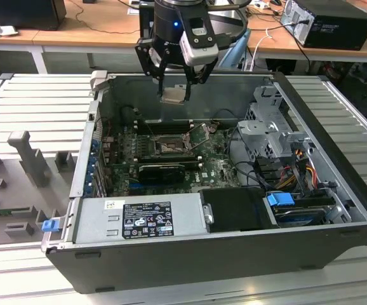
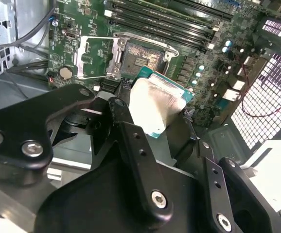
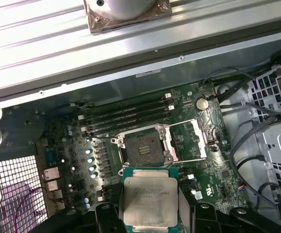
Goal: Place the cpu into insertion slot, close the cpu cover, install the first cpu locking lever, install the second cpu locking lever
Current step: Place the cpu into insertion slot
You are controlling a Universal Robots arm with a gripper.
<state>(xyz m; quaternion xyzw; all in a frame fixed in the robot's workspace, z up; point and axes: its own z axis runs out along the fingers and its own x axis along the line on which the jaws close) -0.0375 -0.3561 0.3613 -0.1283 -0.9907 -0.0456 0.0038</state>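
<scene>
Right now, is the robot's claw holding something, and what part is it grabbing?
Yes. The gripper holds the cpu by two opposite side edges, up in the air and not yet in the insertion slot.

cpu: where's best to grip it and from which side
By two opposite side edges, coming from above. The cpu is a thin flat square, metal top up, so only its edges give purchase; the end effector holds it that way.
</scene>
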